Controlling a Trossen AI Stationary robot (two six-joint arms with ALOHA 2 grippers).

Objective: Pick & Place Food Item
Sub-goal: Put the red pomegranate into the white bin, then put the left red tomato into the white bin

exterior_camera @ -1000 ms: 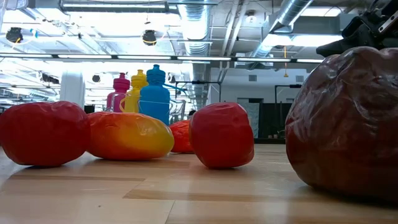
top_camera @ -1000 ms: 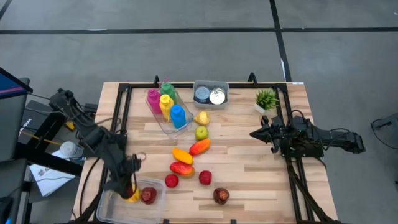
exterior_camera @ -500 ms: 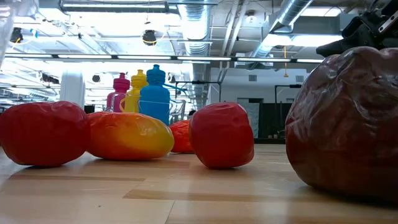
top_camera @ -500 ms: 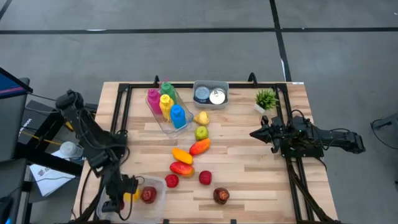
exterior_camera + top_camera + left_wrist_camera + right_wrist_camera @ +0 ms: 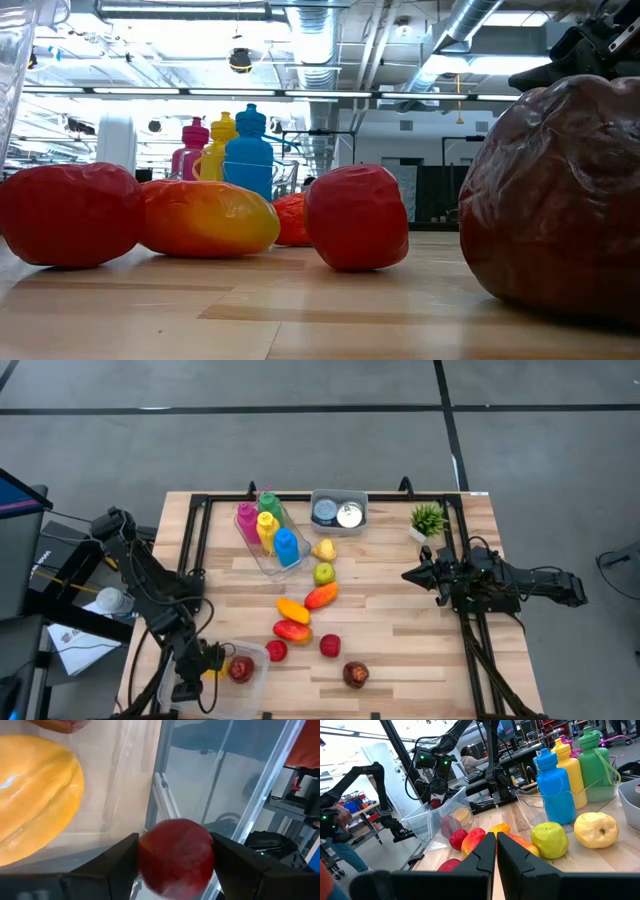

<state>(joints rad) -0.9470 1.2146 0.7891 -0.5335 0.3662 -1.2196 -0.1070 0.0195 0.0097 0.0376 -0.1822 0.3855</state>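
Our left tool [image 5: 172, 870] has swung over the clear plastic bin [image 5: 253, 656] at the wooden surface [image 5: 400, 630] corner, jaws easing apart around the small dark-red fruit [image 5: 175, 856], so release looks underway; right tool [image 5: 408, 574] parked shut.

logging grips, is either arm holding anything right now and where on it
The left gripper has a dark red round fruit between its jaws, held across its sides at the clear bin. The right gripper is shut and holds nothing.

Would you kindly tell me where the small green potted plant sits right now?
In the high view, the small green potted plant stands at the table's far right corner, beside the grey bin.
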